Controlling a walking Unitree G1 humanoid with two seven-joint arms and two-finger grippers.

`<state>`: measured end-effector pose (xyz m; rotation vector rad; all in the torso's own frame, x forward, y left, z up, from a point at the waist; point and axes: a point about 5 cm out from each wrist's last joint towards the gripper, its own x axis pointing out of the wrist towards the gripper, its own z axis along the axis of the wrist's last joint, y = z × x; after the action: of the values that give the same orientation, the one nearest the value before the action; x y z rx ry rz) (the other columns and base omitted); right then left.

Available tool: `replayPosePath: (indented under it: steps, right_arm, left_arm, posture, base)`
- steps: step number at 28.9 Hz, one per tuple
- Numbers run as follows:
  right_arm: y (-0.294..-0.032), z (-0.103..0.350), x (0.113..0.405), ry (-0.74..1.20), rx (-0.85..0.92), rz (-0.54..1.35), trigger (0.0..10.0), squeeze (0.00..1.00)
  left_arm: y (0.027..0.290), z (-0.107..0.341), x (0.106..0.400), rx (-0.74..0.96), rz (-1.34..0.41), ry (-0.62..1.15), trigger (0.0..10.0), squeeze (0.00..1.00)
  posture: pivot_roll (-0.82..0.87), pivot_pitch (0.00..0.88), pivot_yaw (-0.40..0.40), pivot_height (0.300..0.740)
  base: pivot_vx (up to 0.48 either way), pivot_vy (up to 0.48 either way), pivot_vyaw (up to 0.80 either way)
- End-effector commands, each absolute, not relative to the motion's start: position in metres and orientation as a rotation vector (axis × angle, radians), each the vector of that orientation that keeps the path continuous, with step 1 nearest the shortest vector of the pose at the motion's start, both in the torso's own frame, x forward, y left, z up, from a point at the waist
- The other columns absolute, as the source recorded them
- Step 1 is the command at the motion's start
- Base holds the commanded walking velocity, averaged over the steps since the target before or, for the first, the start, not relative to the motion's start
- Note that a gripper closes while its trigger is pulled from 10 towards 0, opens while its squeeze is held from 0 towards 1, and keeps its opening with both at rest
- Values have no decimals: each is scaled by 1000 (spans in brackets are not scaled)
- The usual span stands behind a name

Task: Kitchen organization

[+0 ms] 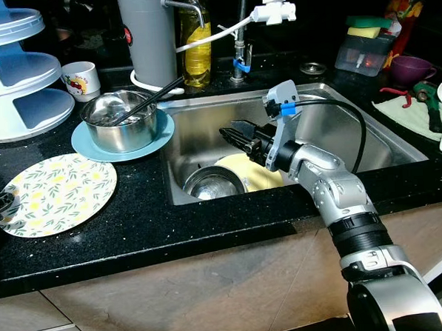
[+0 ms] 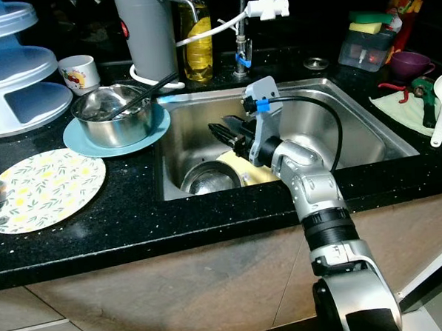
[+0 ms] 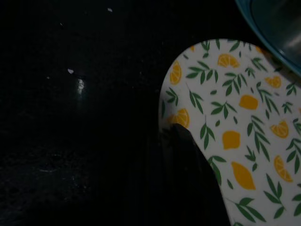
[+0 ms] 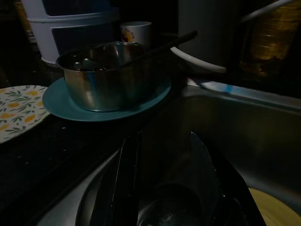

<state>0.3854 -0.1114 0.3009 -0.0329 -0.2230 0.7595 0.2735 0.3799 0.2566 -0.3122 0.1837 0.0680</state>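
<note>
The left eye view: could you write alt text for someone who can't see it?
A silver robot arm reaches over a steel kitchen sink, its black two-fingered right gripper open above a round steel bowl and pale yellow plate in the basin. On the black countertop to the left, a steel pot stands on a blue plate, near a lemon-patterned plate.

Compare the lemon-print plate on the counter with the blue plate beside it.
The round white lemon-and-leaf-patterned plate lies bare on the black counter; the plain light-blue plate carries a steel bowl with a dark utensil in it. The patterned plate sits nearer the counter's front edge, the blue one further back beside the sink. The left pincer rests at the patterned plate's rim; nothing grips the blue one. Both are round and lie flat.
</note>
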Motion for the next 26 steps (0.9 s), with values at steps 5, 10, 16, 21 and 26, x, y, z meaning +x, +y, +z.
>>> replayPosePath:
  steps: [5,10,16,21,26]
  right_arm:
    - [-112,301,384,-218,-14,766,10000,0]
    - [-112,303,384,-221,-3,764,10000,0]
    - [-112,308,383,-228,19,764,10000,0]
    - [-112,310,383,-229,31,764,10000,0]
    - [-112,310,383,-229,34,765,10000,0]
  left_arm:
    - [384,232,272,-347,123,290,0,0]
    - [385,242,267,-309,102,259,0,0]
    - [371,269,261,-321,-127,144,0,0]
    - [363,270,255,-249,-203,203,0,0]
    - [358,268,255,-239,-228,223,0,0]
  posture:
    - [45,200,-21,740]
    - [45,200,-21,740]
    - [45,200,-21,740]
    - [49,207,-19,740]
    - [49,207,-19,740]
  base:
    - [0,0,0]
    - [0,0,0]
    - [0,0,0]
    - [0,0,0]
    - [0,0,0]
